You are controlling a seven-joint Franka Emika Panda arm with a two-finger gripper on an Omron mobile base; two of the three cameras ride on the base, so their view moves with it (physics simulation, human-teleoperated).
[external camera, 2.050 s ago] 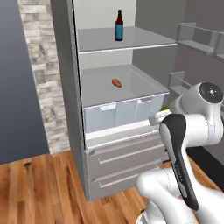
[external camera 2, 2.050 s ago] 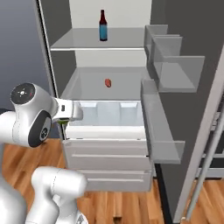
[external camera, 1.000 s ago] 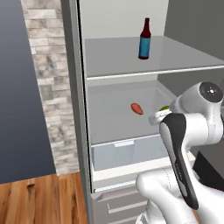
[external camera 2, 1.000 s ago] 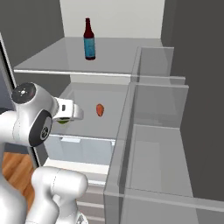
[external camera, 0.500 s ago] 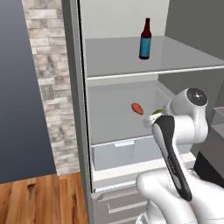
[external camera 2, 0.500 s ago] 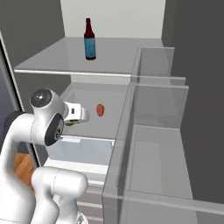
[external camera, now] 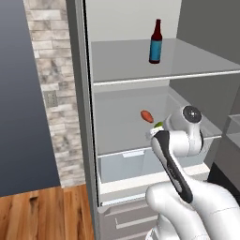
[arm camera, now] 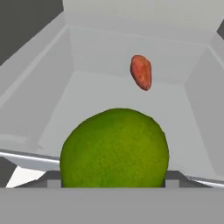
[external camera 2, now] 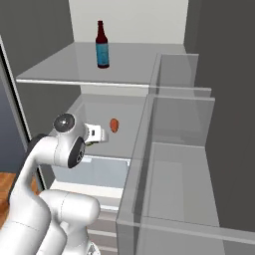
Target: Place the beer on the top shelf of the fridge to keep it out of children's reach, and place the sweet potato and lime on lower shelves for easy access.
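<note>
Lime [arm camera: 114, 148] sits gripped in the gripper [external camera 2: 97, 133], close against the hand camera, so the fingers themselves are hard to make out. Ahead of the gripper and a little beyond lies the sweet potato [arm camera: 141, 71] on a lower shelf [arm camera: 109, 96] of the fridge [external camera: 84, 117]. Well above the gripper, the beer [external camera: 155, 42] stands upright on the top shelf [external camera: 140, 61]. By my reading, two placements are done; only setting down the lime remains.
</note>
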